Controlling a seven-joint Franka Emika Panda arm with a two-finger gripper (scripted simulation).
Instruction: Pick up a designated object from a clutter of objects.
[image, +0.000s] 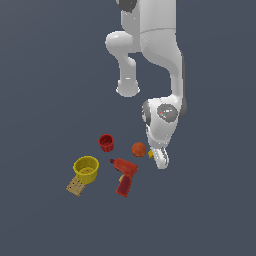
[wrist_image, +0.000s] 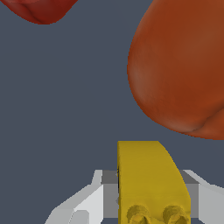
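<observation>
Yellow piece (wrist_image: 151, 183) sat between the gripper (wrist_image: 148, 205) fingers (wrist_image: 83, 208), filling the gap, apparently clamped. Large orange ball (wrist_image: 183, 65) loomed close beyond it. Red object (wrist_image: 41, 9) showed partly at one corner. Grey floor (wrist_image: 65, 96) elsewhere.

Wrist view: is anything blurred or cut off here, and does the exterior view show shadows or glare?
Wrist view: sharp, but very close; the orange ball fills much of the frame and is cropped, and the yellow piece sits between the claw fingers, cut off at the frame edge. Exterior view: flat, even lighting, no cast shadows on the floor, only soft highlights on the white arm; the piece looks tiny there.
</observation>
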